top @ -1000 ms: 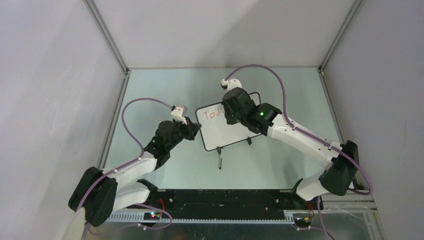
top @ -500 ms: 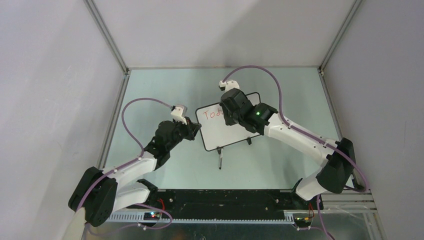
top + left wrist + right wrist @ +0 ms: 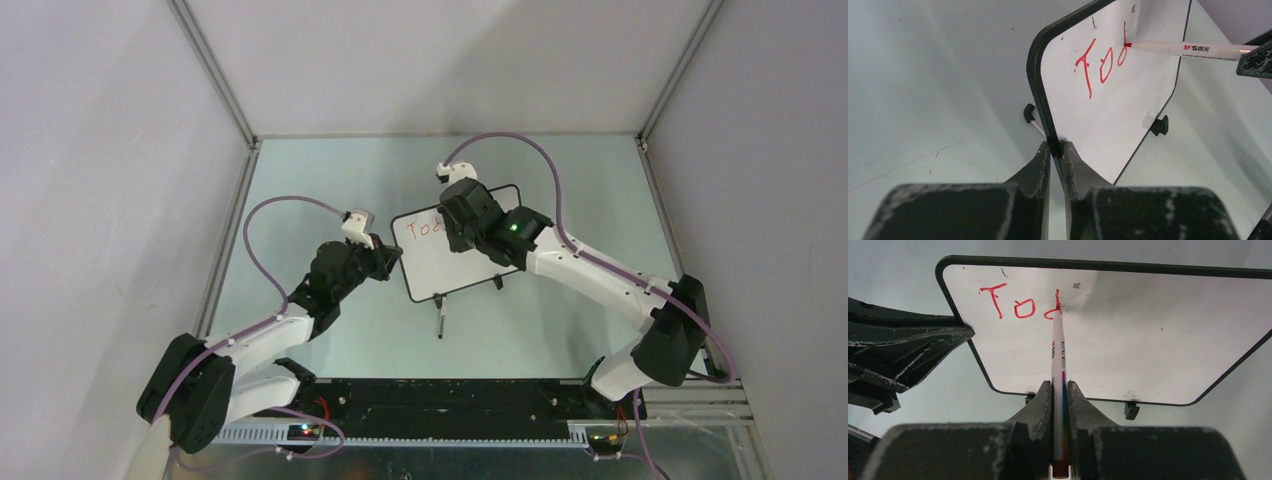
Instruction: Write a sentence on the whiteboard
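Red writing (image 3: 1100,65), left wrist cam: just "Tod", up by the top-left corner of the board (image 3: 1128,125)
Left gripper (image 3: 1055,149): pinched tight on the board's black frame at its left edge, one finger on each side
Marker (image 3: 1188,48): white barrel coming in from the right, with the red tip touching the lower part of the d's stem
Feet (image 3: 1159,125): two little black ones under the board's bottom edge, both on the table

Right gripper (image 3: 1059,390), right wrist cam: clamped on the marker, and the barrel runs straight out between the fingers to the board
Tip, same cam: right on the d, touching the white face
Board face: glossy white, with a few dark specks near the top edge
Left gripper from here: dark fingers at the board's left edge, touching the frame

Board spot, top cam: roughly mid-table (image 3: 330,180), propped on its feet and skewed, so not square to the table edges
Arms: left one reaches in from the near-left corner, right one from the near-right. They meet at the board, and the right wrist covers its upper right part
Extra: a thin whitish stick (image 3: 440,322) lies on the table just beside the board, on the near-edge side. It's too small to tell what it is
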`<state>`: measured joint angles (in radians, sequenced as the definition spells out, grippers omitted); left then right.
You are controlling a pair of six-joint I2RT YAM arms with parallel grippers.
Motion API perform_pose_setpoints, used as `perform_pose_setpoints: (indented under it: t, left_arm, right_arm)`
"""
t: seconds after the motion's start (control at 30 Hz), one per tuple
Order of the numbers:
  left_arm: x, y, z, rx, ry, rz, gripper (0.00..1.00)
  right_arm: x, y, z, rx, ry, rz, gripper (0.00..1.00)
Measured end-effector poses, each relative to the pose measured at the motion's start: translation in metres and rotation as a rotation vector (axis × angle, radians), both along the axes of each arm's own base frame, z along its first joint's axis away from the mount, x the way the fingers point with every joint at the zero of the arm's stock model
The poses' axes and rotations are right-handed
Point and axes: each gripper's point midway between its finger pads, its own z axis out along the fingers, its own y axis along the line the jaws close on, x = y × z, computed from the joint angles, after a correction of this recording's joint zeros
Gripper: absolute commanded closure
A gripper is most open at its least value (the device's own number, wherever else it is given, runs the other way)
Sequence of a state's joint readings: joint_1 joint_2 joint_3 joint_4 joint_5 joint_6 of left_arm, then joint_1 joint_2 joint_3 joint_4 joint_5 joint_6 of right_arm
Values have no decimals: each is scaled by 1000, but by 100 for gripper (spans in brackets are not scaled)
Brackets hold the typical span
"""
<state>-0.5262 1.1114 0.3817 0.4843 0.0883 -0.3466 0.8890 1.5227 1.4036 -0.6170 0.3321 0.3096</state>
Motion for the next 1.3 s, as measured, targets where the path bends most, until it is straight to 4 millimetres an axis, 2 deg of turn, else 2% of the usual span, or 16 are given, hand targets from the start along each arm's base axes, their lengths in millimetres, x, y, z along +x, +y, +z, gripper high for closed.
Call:
perform_pose_setpoints:
  t: [1.3]
  left_arm:
    - [1, 1, -1, 9, -2, 5, 100]
  right_arm:
    - [-5, -3, -11, -19, 24, -4, 100]
